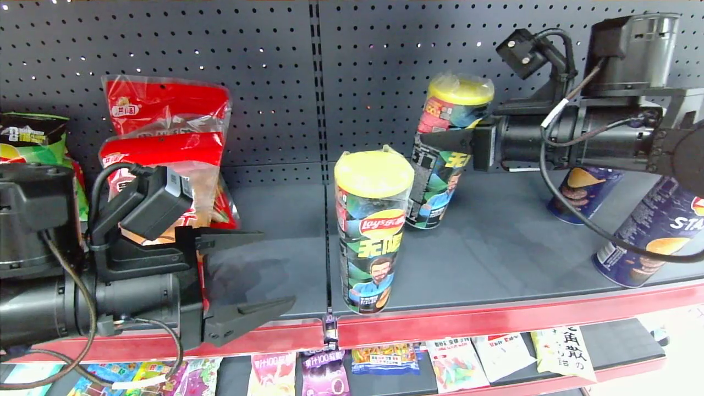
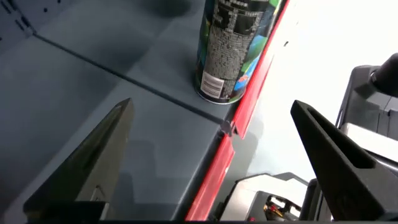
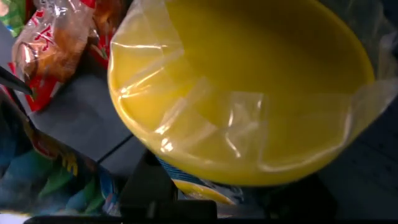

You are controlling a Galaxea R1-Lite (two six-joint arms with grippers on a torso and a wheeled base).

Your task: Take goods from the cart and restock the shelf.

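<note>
Head view showed the right gripper [image 1: 440, 141] clamped on the chips can [image 1: 440, 187], whose long axis leaned lid-first toward its wrist.

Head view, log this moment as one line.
right gripper: shut on tilted chip can | left gripper: open, empty, at shelf front | upright chip can: at front edge

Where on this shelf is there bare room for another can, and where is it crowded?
Bare: shelf between the front can and the blue cans; also between the red bags and front can, where the open left gripper hovers. Crowded: both ends and around the gripped can.
</note>
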